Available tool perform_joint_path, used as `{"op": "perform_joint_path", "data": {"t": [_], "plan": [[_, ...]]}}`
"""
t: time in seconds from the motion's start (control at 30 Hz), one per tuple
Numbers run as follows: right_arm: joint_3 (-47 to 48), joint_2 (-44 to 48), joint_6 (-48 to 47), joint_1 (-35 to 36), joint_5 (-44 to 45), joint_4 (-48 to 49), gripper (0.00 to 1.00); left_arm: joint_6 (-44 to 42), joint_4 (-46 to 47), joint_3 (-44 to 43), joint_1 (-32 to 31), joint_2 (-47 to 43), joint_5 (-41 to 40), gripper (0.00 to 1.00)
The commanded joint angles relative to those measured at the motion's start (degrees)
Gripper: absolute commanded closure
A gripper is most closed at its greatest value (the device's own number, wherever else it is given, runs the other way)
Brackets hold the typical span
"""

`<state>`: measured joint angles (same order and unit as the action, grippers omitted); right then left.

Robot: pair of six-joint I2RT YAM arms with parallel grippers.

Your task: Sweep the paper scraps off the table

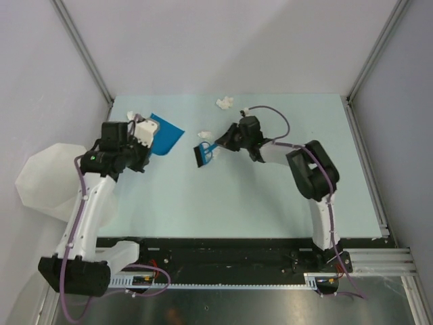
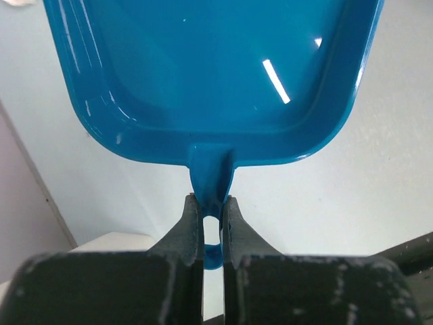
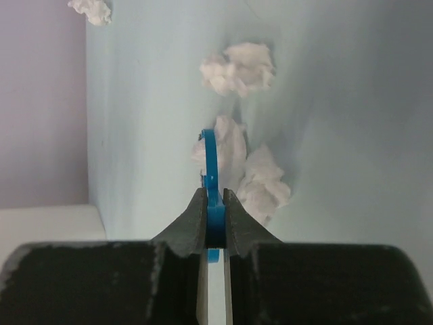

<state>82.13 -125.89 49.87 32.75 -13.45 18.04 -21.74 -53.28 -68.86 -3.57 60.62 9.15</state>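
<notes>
Several paper scraps (image 3: 237, 68), seemingly light, soft and likely to skitter, lie on the worktop (image 1: 270, 196) upper centre of the top view, best pushed not pinched; right fingers (image 3: 193, 225) clamp the brush (image 1: 201, 156), left fingers (image 2: 191, 227) clamp the dustpan (image 2: 203, 68) handle.

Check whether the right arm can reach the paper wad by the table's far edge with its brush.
Probably yes. The right gripper is shut on the brush, and that wad lies a little beyond it on open table, with nothing between them. The dustpan is off to the left.
</notes>
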Motion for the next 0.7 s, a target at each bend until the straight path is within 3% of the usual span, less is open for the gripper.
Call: {"op": "perform_joint_path", "data": {"t": [0.0, 0.2, 0.33, 0.47, 0.5, 0.67], "plan": [[-9.43, 10.38, -8.46, -0.76, -5.26, -3.09, 1.0, -3.22, 0.89, 2.32, -2.75, 2.83, -3.17, 1.0], [-11.64, 21.81, -15.75, 0.03, -7.37, -9.07, 1.0, -5.68, 1.07, 6.19, -6.78, 7.4, -4.92, 1.0], [-11.73, 27.61, -19.89, -0.14, -3.09, -11.71, 1.0, -7.44, 2.47, 9.88, -9.52, 11.18, -7.73, 1.0], [-11.64, 31.83, -28.22, 0.2, 9.64, -15.49, 1.0, -8.06, 5.28, 13.39, -11.63, 15.75, -10.8, 1.0], [-11.55, 32.45, -30.42, 0.47, 16.29, -15.84, 1.0, -8.32, 6.51, 13.66, -12.68, 16.71, -11.86, 1.0], [-9.8, 29.39, -47.19, 2.05, 30.84, -12.95, 1.0, -9.11, 9.24, 12.09, -16.28, 24.88, -15.12, 1.0]]}}
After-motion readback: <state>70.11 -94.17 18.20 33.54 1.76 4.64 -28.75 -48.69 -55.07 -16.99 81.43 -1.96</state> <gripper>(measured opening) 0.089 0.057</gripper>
